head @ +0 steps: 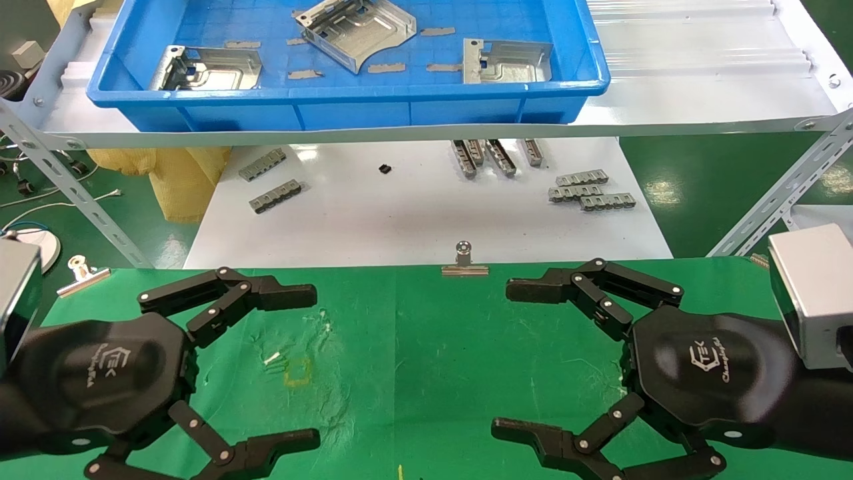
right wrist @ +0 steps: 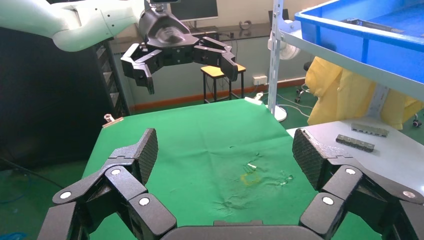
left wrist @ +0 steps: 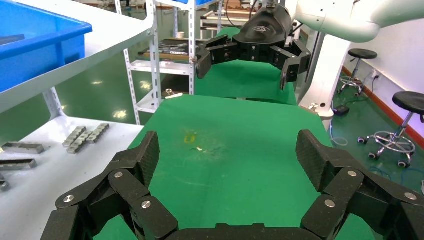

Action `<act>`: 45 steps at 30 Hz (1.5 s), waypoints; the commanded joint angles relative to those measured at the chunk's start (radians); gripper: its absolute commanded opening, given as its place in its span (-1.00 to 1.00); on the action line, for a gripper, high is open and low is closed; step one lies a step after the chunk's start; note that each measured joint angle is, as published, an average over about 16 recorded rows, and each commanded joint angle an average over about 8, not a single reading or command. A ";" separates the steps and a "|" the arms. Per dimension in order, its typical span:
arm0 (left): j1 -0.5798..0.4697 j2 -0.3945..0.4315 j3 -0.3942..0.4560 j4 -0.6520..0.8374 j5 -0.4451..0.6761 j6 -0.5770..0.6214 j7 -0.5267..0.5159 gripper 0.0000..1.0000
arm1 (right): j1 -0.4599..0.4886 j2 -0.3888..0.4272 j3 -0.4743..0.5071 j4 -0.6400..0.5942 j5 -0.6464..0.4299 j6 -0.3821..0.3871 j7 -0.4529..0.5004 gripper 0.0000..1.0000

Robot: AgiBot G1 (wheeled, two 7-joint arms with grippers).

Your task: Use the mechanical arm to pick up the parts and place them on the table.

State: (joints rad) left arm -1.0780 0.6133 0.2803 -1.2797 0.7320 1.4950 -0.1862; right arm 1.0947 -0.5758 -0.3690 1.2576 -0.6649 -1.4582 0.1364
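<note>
The green surface (head: 466, 347) is the biggest thing here, and no metal plate is seen on it yet. Scuff marks, a small yellow square (head: 298, 371) and a few tiny white bits are found on the cloth. So the job looks not yet started, and all of it is left to be done.

Behind the green cloth, a white board (head: 413, 220) is laid lower down, with small grey strips (head: 590, 192) scattered on it. These strips are not the parts that are wanted.

Above the board, a blue tray (head: 346, 100) is set on a white shelf. Three shiny metal plates are kept inside it. One plate (head: 206, 69) is lying at the tray's left side, one plate (head: 355, 31) is lying in the middle toward the back, and one plate (head: 506, 61) is lying at the right side. All three must be lifted out and put down on the green cloth.

The left hand (head: 306, 363) is held over the left part of the cloth, with its fingers spread wide and nothing between them. The right hand (head: 510, 360) is held over the right part, spread wide too and holding nothing. Both are well apart from the tray.

A small metal clip (head: 464, 263) is fixed on the far edge of the cloth.
</note>
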 commanded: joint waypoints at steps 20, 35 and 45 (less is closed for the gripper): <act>0.000 0.000 0.000 0.000 0.000 0.000 0.000 1.00 | 0.000 0.000 0.000 0.000 0.000 0.000 0.000 1.00; 0.000 0.000 0.000 0.000 0.000 0.000 0.000 1.00 | 0.000 0.000 0.000 0.000 0.000 0.000 0.000 1.00; 0.000 0.000 0.000 0.000 0.000 0.000 0.000 1.00 | 0.000 0.000 0.000 0.000 0.000 0.000 0.000 1.00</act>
State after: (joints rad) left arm -1.0780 0.6133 0.2803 -1.2797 0.7320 1.4950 -0.1862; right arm 1.0947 -0.5758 -0.3690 1.2576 -0.6649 -1.4582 0.1364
